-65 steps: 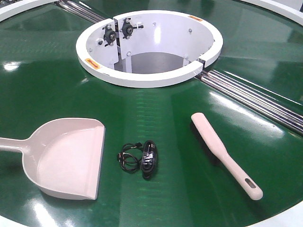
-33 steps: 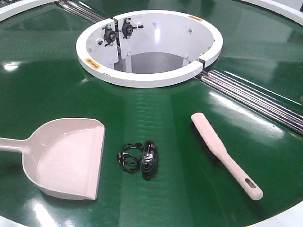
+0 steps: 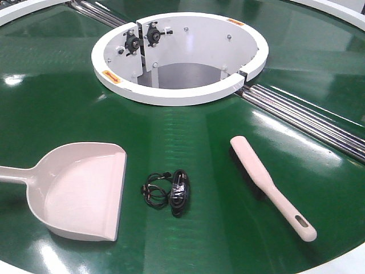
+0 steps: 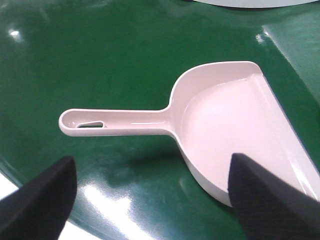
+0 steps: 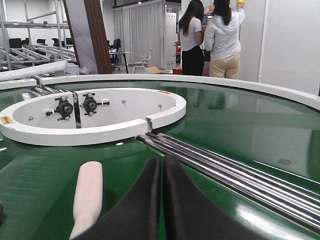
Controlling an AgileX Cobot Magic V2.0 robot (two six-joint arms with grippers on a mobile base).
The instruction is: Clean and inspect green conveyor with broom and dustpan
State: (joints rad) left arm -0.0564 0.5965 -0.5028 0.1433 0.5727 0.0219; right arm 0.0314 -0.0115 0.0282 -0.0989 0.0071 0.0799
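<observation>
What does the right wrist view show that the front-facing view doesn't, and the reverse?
Only the right wrist view: the right end effector, its fingers pressed together, and two people standing beyond the conveyor. Only the front-facing view: the dustpan and the handle end of the broom. Both: the broom's head, the white ring, the steel rollers and the green conveyor.

**Gripper appearance, wrist cameras**

Left gripper: two fingers, matte black, wedge-shaped, with blunt angular tips and a faint sheen along the upper edges.

Right gripper: fingers also matte black and smooth. Their outer edges are rounded and tapering, and a thin dark line divides the pair.
</observation>
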